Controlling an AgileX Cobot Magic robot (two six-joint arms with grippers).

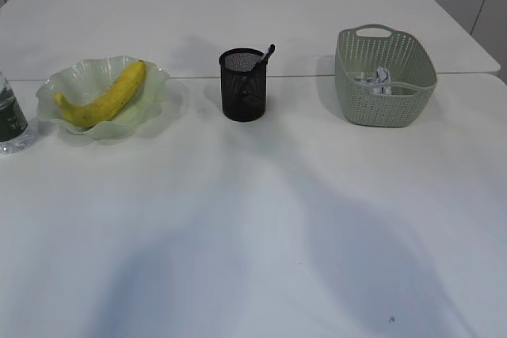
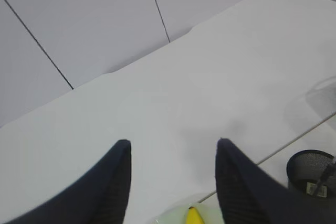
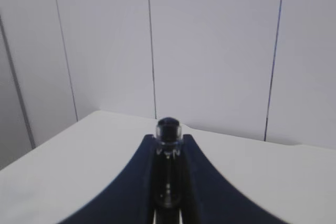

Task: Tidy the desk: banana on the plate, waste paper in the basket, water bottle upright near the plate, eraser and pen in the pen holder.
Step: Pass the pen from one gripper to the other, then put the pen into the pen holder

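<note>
The right hand (image 3: 168, 141) pinches the thin clear plastic pen with a dark tip (image 3: 168, 128), light, stiff, slippery, best held mid-barrel; the left hand (image 2: 173, 143) is wide and empty.

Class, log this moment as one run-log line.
yellow banana: on green glass plate | left hand: open, empty | right hand: holding clear-barrelled pen

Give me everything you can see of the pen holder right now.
The pen holder is a black wire-mesh cylindrical cup standing upright on the white desk, between the green glass plate and the sage basket, touching neither. A dark pen leans against its right rim, tip poking out. The left wrist view catches its rim too.
</note>
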